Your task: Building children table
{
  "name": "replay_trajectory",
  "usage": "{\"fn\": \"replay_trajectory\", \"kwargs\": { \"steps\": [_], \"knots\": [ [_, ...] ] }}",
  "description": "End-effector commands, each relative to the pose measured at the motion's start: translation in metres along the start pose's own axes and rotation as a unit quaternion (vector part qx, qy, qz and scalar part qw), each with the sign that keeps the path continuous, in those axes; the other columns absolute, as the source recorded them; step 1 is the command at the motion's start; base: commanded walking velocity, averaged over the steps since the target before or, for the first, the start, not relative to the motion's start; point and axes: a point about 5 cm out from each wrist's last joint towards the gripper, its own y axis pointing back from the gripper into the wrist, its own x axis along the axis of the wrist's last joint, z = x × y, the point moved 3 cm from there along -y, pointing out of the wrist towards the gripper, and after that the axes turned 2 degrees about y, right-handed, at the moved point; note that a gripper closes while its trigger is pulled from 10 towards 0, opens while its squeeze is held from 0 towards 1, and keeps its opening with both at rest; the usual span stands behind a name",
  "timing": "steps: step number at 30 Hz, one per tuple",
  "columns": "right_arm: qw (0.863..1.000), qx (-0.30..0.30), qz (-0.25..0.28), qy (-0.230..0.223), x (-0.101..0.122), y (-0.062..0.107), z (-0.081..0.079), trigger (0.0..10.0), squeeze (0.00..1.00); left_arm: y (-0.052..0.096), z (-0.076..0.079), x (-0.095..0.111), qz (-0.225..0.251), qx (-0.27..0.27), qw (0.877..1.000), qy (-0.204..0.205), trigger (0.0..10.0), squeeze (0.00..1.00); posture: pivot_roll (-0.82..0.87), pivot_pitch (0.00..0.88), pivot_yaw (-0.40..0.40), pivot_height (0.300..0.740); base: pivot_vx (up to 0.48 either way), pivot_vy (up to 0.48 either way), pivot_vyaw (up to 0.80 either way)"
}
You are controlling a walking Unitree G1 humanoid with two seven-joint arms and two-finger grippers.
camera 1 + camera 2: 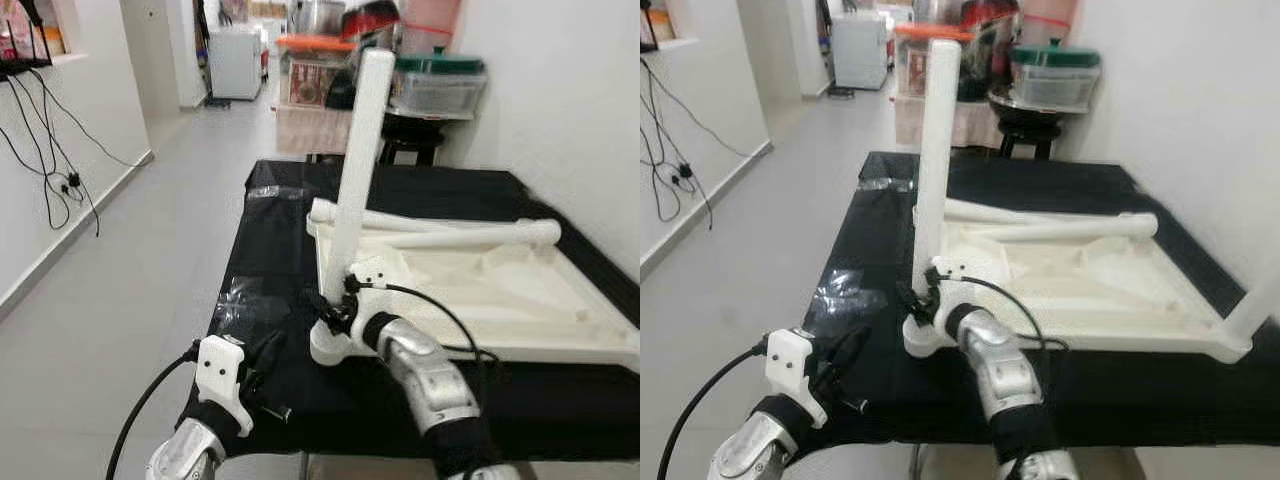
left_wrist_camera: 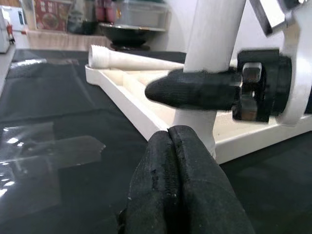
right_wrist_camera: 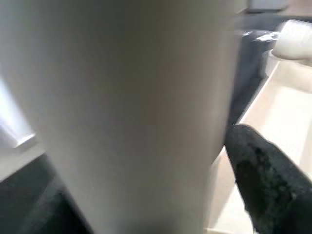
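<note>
While the right gripper [image 1: 335,312] has its jaws closed around the upright white leg [image 1: 357,165] low down, just above the socket at the near corner of the upturned white tabletop [image 1: 480,290], the left gripper [image 1: 262,362] hangs off to one side with its jaws pressed together on nothing. From the left wrist view, one black finger [image 2: 195,90] of the right gripper lies across the front of the leg, and the left gripper's closed fingertips [image 2: 175,165] sit just short of the leg's base, apart from it. From the right wrist view the leg fills the space between the jaws, with one fingertip [image 3: 265,178] showing at its side.

Beyond the gripped leg, two more white legs [image 1: 440,232] lie flat across the far part of the tabletop, and another stands at its other near corner, which makes four legs that I can count here. A tabletop rests underside up on the black counter [image 1: 275,250]. Its near corner, where the jaws work, stands close to the counter's front edge. To the left gripper's side there is a strip of bare black surface with a patch of clear tape [image 1: 240,298], then the counter's edge and open grey floor [image 1: 130,270]. On the other side a white wall [image 1: 570,110] runs close along the counter.
</note>
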Motion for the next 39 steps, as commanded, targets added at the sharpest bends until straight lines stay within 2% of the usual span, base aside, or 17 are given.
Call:
{"fn": "replay_trajectory", "kwargs": {
  "steps": [1,2,3,7,11,12,13,14,27,32,33,34,35,36,37,38,39],
  "knots": [
    [0.997,0.069,0.027,0.009,0.018,0.001,-0.002,10.0,1.00,0.000,0.000,0.000,-0.003,-0.001,1.000,-0.002,10.0,0.00,0.08,0.000,-0.061,0.740,0.000,0.000,0.00],
    [0.997,0.069,0.027,0.009,0.018,0.001,-0.002,10.0,1.00,0.000,0.000,0.000,-0.003,-0.001,1.000,-0.002,10.0,0.00,0.08,0.000,-0.061,0.740,0.000,0.000,0.00],
    [0.990,0.131,0.041,0.026,0.027,0.004,-0.006,10.0,0.00,-0.001,0.000,0.000,-0.002,-0.001,1.000,-0.002,10.0,0.00,0.09,0.000,-0.064,0.740,0.000,0.000,0.00],
    [0.967,0.241,0.051,0.066,0.034,0.008,-0.008,10.0,0.00,-0.002,0.001,0.000,0.000,0.000,1.000,-0.002,10.0,0.00,0.10,0.000,-0.069,0.740,0.000,0.000,0.00],
    [0.966,0.247,0.050,0.054,0.038,0.003,0.000,10.0,0.00,-0.003,0.002,-0.001,0.000,0.000,1.000,-0.002,10.0,0.00,0.11,0.000,-0.073,0.740,0.000,0.000,0.00],
    [0.965,0.253,0.048,0.048,0.041,0.002,0.004,6.3,0.00,-0.003,0.002,-0.001,0.000,0.001,1.000,-0.002,10.0,0.00,0.11,0.000,-0.077,0.740,0.000,0.000,0.00],
    [0.965,0.253,0.048,0.048,0.041,0.002,0.004,6.3,0.00,-0.003,0.002,-0.001,0.000,0.001,1.000,-0.002,10.0,0.00,0.11,0.000,-0.077,0.740,0.000,0.000,0.00],
    [0.963,0.261,0.048,0.041,0.045,0.002,0.007,0.0,0.00,-0.003,0.002,-0.001,0.001,0.001,1.000,-0.003,10.0,0.00,0.11,0.000,-0.077,0.740,0.000,0.000,0.00],
    [0.959,0.275,0.046,0.056,0.040,0.011,0.017,0.0,0.00,-0.003,0.003,-0.001,0.001,0.002,1.000,-0.002,10.0,0.00,0.10,0.000,-0.069,0.740,0.000,0.000,0.00],
    [0.971,0.225,0.057,0.061,0.028,0.018,0.019,0.0,0.00,-0.001,0.002,0.001,0.000,0.001,1.000,-0.001,10.0,0.00,0.08,0.000,-0.057,0.740,0.000,0.000,0.00],
    [0.988,0.146,0.027,0.049,0.009,0.013,0.013,0.0,0.00,0.000,0.001,0.001,0.000,0.001,1.000,-0.001,10.0,0.00,0.08,0.000,-0.058,0.740,0.000,0.000,0.00],
    [0.998,-0.053,0.017,0.030,0.000,0.007,0.023,0.0,0.00,0.001,0.000,0.001,-0.001,0.001,1.000,-0.002,10.0,0.00,0.08,0.000,-0.060,0.740,0.000,0.000,0.00],
    [0.998,-0.053,0.017,0.030,0.000,0.007,0.023,0.0,0.00,0.001,0.000,0.001,-0.001,0.001,1.000,-0.002,10.0,0.00,0.08,0.000,-0.060,0.740,0.000,0.000,0.00],
    [0.979,-0.203,0.008,0.016,-0.006,0.013,0.034,0.0,0.00,0.002,0.000,0.002,-0.001,0.001,1.000,-0.002,10.0,0.00,0.08,0.000,-0.060,0.740,0.000,0.000,0.00],
    [0.979,-0.203,0.008,0.016,-0.006,0.013,0.034,0.0,0.00,0.002,0.000,0.002,-0.001,0.001,1.000,-0.002,10.0,0.00,0.08,0.000,-0.060,0.740,0.000,0.000,0.00],
    [0.977,-0.214,0.000,-0.009,-0.017,0.018,0.010,0.0,0.00,0.002,-0.001,0.002,-0.001,0.002,1.000,-0.003,10.0,0.00,0.07,0.000,-0.046,0.740,0.000,0.000,0.00],
    [0.977,-0.214,0.000,-0.009,-0.017,0.018,0.010,0.0,0.00,0.002,-0.001,0.002,-0.001,0.002,1.000,-0.003,10.0,0.00,0.07,0.000,-0.046,0.740,0.000,0.000,0.00]
  ]
}}
